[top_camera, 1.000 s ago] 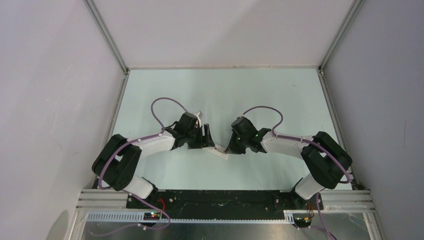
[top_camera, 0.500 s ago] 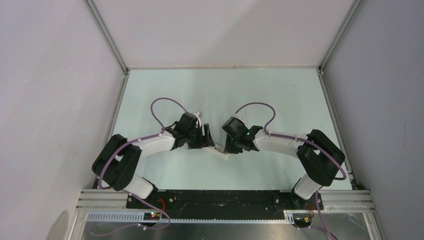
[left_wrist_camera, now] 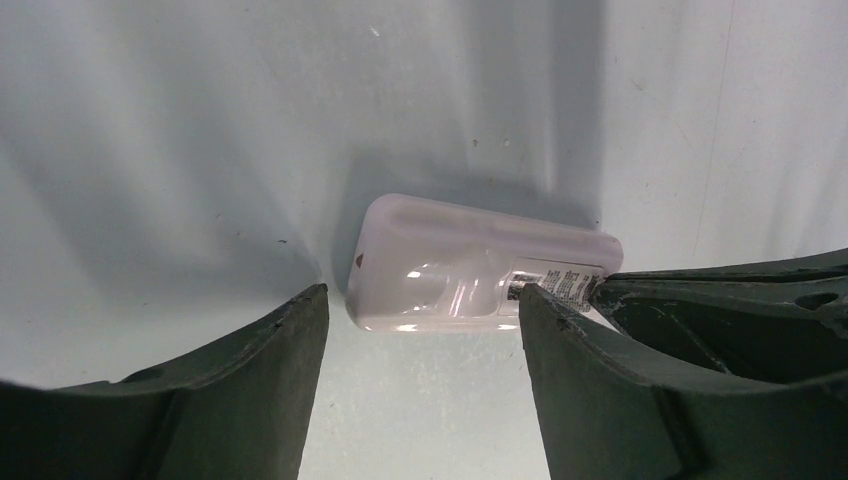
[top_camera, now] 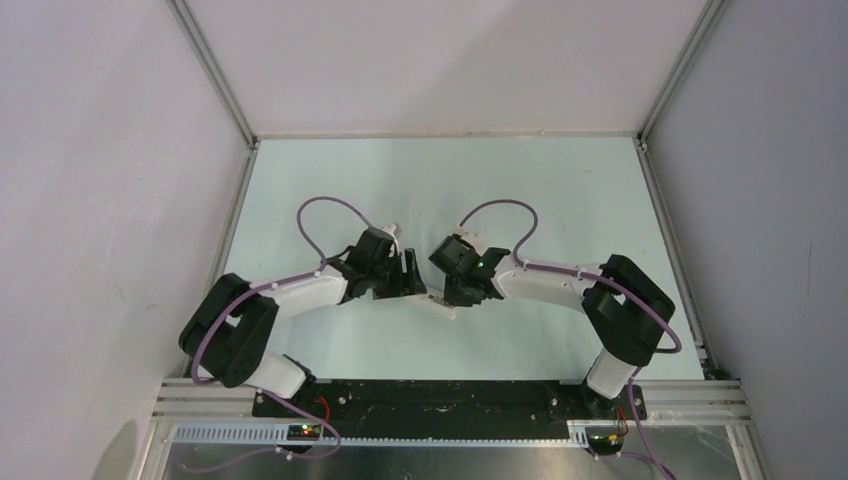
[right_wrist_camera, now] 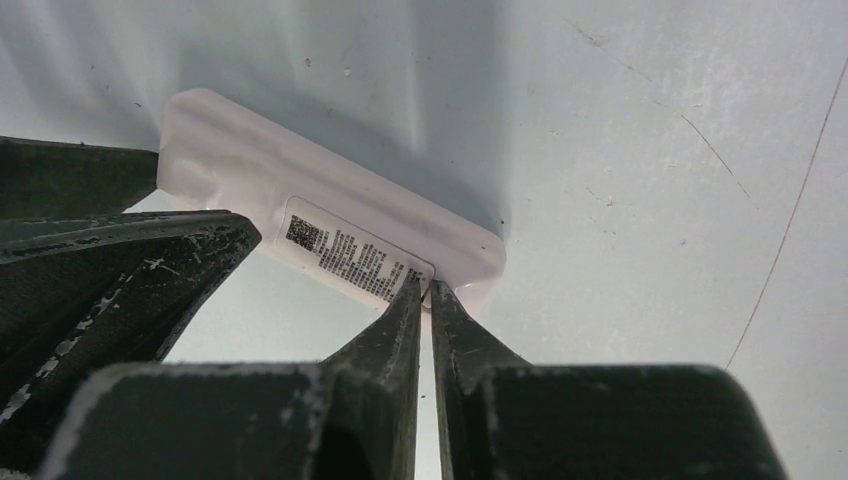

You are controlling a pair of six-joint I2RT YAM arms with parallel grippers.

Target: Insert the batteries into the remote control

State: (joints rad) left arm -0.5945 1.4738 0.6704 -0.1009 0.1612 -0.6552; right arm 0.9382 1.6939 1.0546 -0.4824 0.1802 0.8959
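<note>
- Overhead, grey-white wall panels (top_camera: 100, 200) on aluminium posts (top_camera: 215, 75) box in the pale green table (top_camera: 330, 180).
- Left of centre, my left gripper (left_wrist_camera: 420, 300) sits low over the table, jaws wide apart.
- Just ahead of it, the remote control (left_wrist_camera: 450, 260) lies flat on the table, label (right_wrist_camera: 350, 255) side up. Its left end is partly hidden behind that gripper.
- My right gripper (right_wrist_camera: 428, 285) has its jaws almost together with only a thin slit between them. The tips touch the remote's labelled edge, and I cannot tell whether they pinch anything.
- From above, both grippers hide most of the remote, and the label print is too small to read.
</note>
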